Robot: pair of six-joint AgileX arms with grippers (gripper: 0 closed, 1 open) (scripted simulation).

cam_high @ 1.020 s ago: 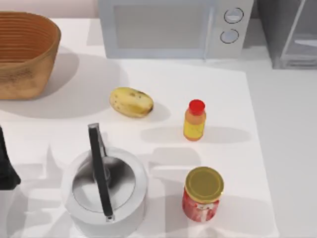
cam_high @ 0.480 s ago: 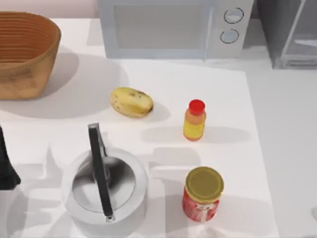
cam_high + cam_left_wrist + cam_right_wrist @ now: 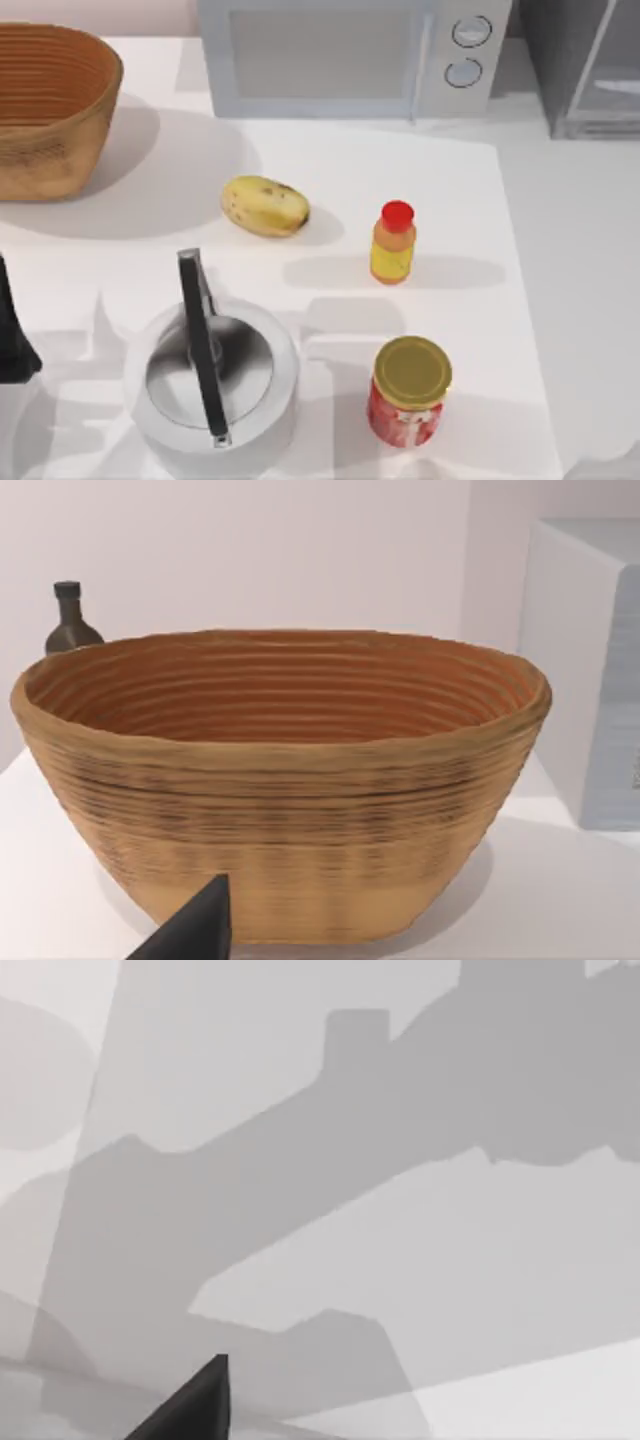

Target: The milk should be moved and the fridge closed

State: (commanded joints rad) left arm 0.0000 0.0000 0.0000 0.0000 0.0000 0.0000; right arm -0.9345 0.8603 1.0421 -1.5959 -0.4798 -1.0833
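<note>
The large grey metallic fridge (image 3: 585, 70) with its pale framed door panel stands at the top view's upper right, beside the white microwave (image 3: 350, 55). The left gripper (image 3: 12, 335) sits at the left edge, facing the woven brown basket (image 3: 280, 780); whether its fingers are open cannot be told.

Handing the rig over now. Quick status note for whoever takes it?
Left gripper: parked at the table's left edge, facing the basket.
Right gripper: above bare tabletop crossed by shadows.
Fridge: back right corner, beside the microwave; door state unclear from above.
Milk: I cannot place it.
Done: nothing I can confirm.
Left: locate the milk, move it, close the fridge door.
</note>
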